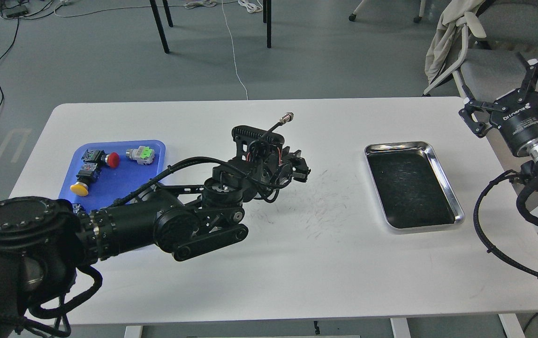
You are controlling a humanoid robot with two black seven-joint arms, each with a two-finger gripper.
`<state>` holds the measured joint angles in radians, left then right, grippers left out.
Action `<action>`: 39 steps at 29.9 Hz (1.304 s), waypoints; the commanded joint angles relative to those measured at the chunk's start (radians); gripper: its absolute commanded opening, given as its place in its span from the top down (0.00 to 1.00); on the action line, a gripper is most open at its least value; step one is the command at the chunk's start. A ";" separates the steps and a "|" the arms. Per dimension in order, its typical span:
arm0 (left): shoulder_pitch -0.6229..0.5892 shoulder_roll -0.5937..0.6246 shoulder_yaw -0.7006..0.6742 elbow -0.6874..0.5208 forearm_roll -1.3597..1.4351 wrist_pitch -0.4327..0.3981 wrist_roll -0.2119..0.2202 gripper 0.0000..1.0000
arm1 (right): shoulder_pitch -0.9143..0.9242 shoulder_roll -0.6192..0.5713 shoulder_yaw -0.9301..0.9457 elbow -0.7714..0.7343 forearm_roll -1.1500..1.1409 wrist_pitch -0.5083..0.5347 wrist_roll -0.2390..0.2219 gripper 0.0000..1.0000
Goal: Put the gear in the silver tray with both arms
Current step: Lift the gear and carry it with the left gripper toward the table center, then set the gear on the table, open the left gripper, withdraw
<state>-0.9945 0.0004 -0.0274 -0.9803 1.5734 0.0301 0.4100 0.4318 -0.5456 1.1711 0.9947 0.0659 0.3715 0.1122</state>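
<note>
The silver tray (442, 178), shiny steel with a dark bottom, lies at the right of the white table and is empty. No gear shows; the spot in the blue tray (109, 185) where a small black gear lay is hidden behind my left arm. My left gripper (300, 170) hangs over the middle of the table, left of the silver tray. It is dark and small, so its fingers and any load cannot be made out. My right gripper (508, 91) is open and empty, raised beyond the table's far right corner.
The blue tray holds a red-capped button (111, 160), a yellow-capped button (80, 188) and a grey-green connector (140, 154). A chair (498, 56) stands behind the right arm. Scuff marks cover the table's middle.
</note>
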 commanded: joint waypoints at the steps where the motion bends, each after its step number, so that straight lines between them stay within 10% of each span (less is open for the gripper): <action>1: 0.042 0.000 0.026 -0.008 0.026 0.031 -0.057 0.93 | -0.005 0.000 0.004 -0.001 0.000 0.000 0.000 0.01; 12: 0.123 0.000 0.073 -0.040 0.119 0.042 -0.246 0.92 | -0.028 0.000 0.024 0.001 0.002 0.004 0.004 0.01; 29: 0.148 0.000 0.076 -0.028 0.120 0.042 -0.258 0.85 | -0.048 -0.004 0.056 0.007 0.002 0.014 0.006 0.01; 39: 0.158 0.000 0.076 -0.034 0.120 0.042 -0.264 0.57 | -0.048 -0.004 0.056 0.007 0.002 0.014 0.006 0.01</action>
<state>-0.8385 0.0000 0.0491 -1.0104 1.6936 0.0721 0.1478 0.3834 -0.5491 1.2272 1.0017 0.0675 0.3853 0.1182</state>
